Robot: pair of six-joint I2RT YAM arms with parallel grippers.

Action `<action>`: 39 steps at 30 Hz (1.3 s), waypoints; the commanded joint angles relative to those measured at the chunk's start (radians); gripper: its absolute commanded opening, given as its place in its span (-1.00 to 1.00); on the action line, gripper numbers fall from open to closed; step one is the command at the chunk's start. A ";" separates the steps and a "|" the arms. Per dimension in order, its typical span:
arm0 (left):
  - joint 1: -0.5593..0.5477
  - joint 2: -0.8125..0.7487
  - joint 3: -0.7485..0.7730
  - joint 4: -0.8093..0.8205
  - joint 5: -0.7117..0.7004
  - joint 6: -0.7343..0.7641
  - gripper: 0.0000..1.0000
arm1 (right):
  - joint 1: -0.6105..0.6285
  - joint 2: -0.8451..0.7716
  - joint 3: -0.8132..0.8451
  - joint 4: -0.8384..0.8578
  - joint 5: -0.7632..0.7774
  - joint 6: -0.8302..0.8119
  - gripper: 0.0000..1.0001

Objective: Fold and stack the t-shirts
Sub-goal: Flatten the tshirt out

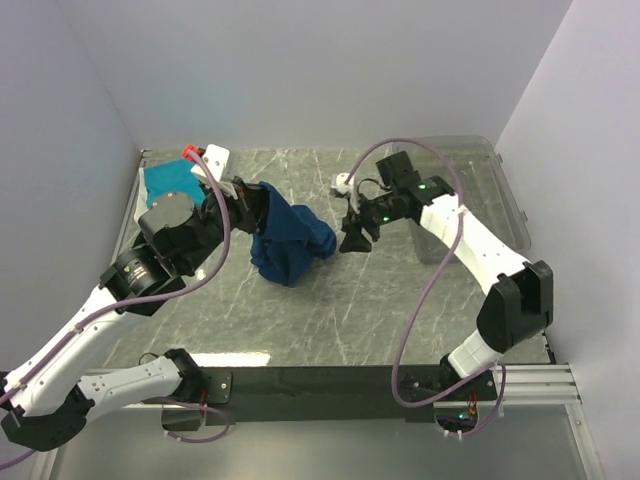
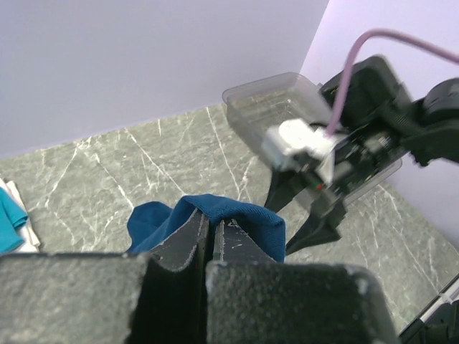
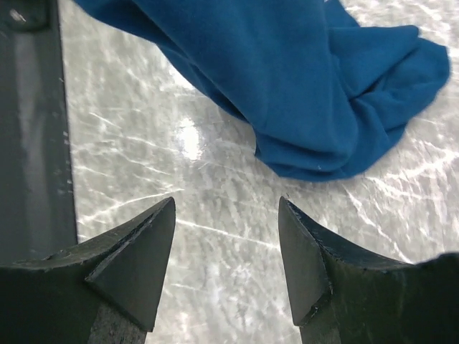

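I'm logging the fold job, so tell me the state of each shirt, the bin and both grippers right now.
blue t-shirt: unfolded, bunched, one edge held up.
teal t-shirt: folded, lying at the far left.
clear bin: upright, looks empty.
left gripper: shut on the blue t-shirt.
right gripper: open, holding nothing.

1. Counter [image 1: 400, 300]: I see a grey-green, stone-patterned surface crossed by pale veins. Overhead light glares off it in the right wrist view.
2. Bin [image 1: 497, 170]: clear plastic with rounded corners. It stands on the counter at the far right corner, close against the right-hand wall. It looks empty.
3. Walls [image 1: 320, 70]: plain and pale, closing the counter on its left, far and right sides.
4. Strip [image 1: 330, 380]: a dark band along the counter's near edge.
5. Rail [image 1: 545, 385]: slotted metal, beside the strip at the near right.
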 commanded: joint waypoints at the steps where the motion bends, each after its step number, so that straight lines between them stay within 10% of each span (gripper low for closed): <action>1: 0.003 -0.017 0.072 0.023 -0.020 0.009 -0.99 | 0.066 0.034 0.002 0.109 0.090 -0.031 0.32; 15: 0.003 -0.030 0.108 0.003 -0.045 -0.011 -0.99 | 0.141 0.258 0.192 0.268 0.120 0.131 0.30; 24: 0.003 -0.072 0.124 -0.020 -0.134 -0.005 -0.99 | 0.137 0.199 0.223 0.213 0.087 0.088 -0.93; 39: 0.003 -0.138 0.297 0.135 -0.303 0.190 -0.99 | -0.087 -0.033 0.876 -0.154 -0.041 0.042 -1.00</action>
